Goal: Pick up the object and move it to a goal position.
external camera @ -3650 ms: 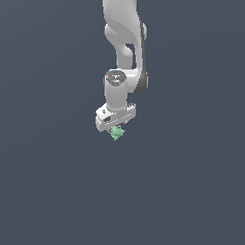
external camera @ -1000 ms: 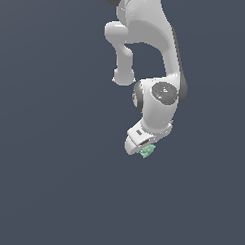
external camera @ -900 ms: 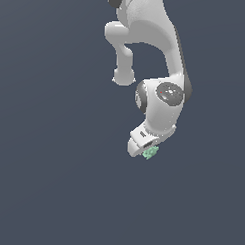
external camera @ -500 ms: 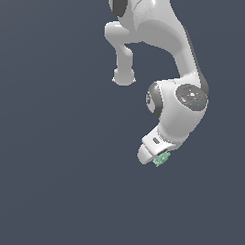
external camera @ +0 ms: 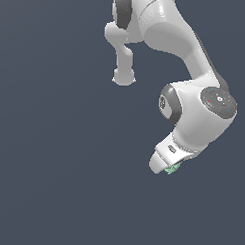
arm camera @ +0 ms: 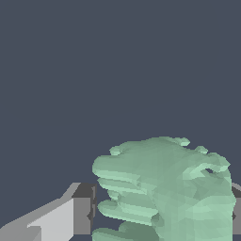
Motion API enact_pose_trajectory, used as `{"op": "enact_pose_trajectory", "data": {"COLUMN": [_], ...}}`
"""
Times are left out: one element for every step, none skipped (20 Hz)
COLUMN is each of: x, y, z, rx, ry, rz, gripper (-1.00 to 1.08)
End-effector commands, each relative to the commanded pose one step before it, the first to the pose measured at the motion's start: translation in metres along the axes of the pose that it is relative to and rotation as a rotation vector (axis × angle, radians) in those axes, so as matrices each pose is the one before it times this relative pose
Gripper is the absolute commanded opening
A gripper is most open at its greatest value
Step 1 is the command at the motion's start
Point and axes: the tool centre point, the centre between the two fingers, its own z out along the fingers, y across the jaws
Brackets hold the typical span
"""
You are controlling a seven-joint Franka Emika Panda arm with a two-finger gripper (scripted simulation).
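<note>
The object (external camera: 172, 169) is a tiny mint-green lumpy thing, seen just under the white hand in the exterior view. My gripper (external camera: 169, 167) is shut on it and holds it up in the air, toward the exterior view's right. The fingers are mostly hidden behind the hand there. In the wrist view the object (arm camera: 164, 188) fills the space between the two fingers (arm camera: 82, 209), which press on it from both sides.
Only the flat dark grey background surrounds the white arm (external camera: 162, 31), which bends down from the top of the exterior view. No other object shows.
The arm has swung toward the exterior view's right and slightly lower, carrying the mint-green object along. The grip has stayed shut on it.
</note>
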Motion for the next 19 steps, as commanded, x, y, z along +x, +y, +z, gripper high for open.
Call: {"op": "enact_pose_trajectory", "data": {"x": [0.00949, 0.0032, 0.00292, 0.00279, 0.00241, 0.00218, 0.00196, 0.00176, 0.00157, 0.00138, 0.00121, 0.00105, 0.00089, 0.00074, 0.0006, 0.00046, 0.00033, 0.0002, 0.00007], "y": [-0.00175, -0.00059, -0.00053, -0.00078, -0.00042, -0.00037, -0.00032, -0.00028, -0.00024, -0.0002, -0.00017, -0.00014, -0.00012, -0.0001, -0.00008, -0.00006, -0.00004, -0.00002, -0.00001], "z": [-0.00399, -0.00128, -0.00116, -0.00089, -0.00095, -0.00085, -0.00076, -0.00068, -0.0006, -0.00053, -0.00046, -0.00039, -0.00033, -0.00028, -0.00022, -0.00017, -0.00012, -0.00007, -0.00002], "rx": [-0.00007, 0.0, 0.0, -0.00008, 0.0, 0.0, 0.0, 0.0, 0.0, 0.0, 0.0, 0.0, 0.0, 0.0, 0.0, 0.0, 0.0, 0.0, 0.0], "ry": [-0.00008, 0.0, 0.0, -0.00025, 0.0, 0.0, 0.0, 0.0, 0.0, 0.0, 0.0, 0.0, 0.0, 0.0, 0.0, 0.0, 0.0, 0.0, 0.0], "rz": [0.00042, 0.0, 0.0, -0.00041, 0.0, 0.0, 0.0, 0.0, 0.0, 0.0, 0.0, 0.0, 0.0, 0.0, 0.0, 0.0, 0.0, 0.0, 0.0], "gripper": [-1.0, -1.0, -1.0, -1.0, -1.0, -1.0, -1.0, -1.0, -1.0, -1.0, -1.0, -1.0, -1.0, -1.0, -1.0, -1.0, -1.0, -1.0, -1.0]}}
